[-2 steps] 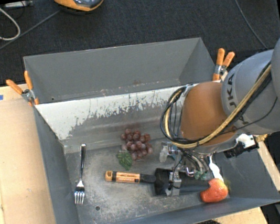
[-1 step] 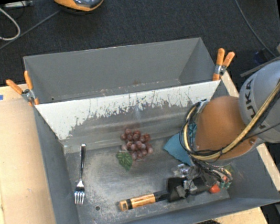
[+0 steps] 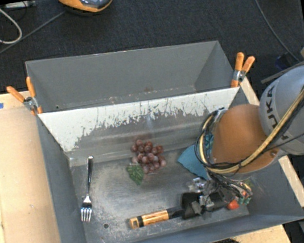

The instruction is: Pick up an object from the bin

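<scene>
One grey metal bin (image 3: 128, 81) holds four loose things, one of each kind. There is one silver metal fork (image 3: 87, 192) with a long thin handle. There is one bunch of dark purple round grapes (image 3: 148, 154), and one green leaf (image 3: 136, 174) lies against it. There is one straight tool with an orange handle and a black end (image 3: 154, 218). There is one flat blue piece (image 3: 190, 160), partly hidden, and its kind cannot be told.
</scene>
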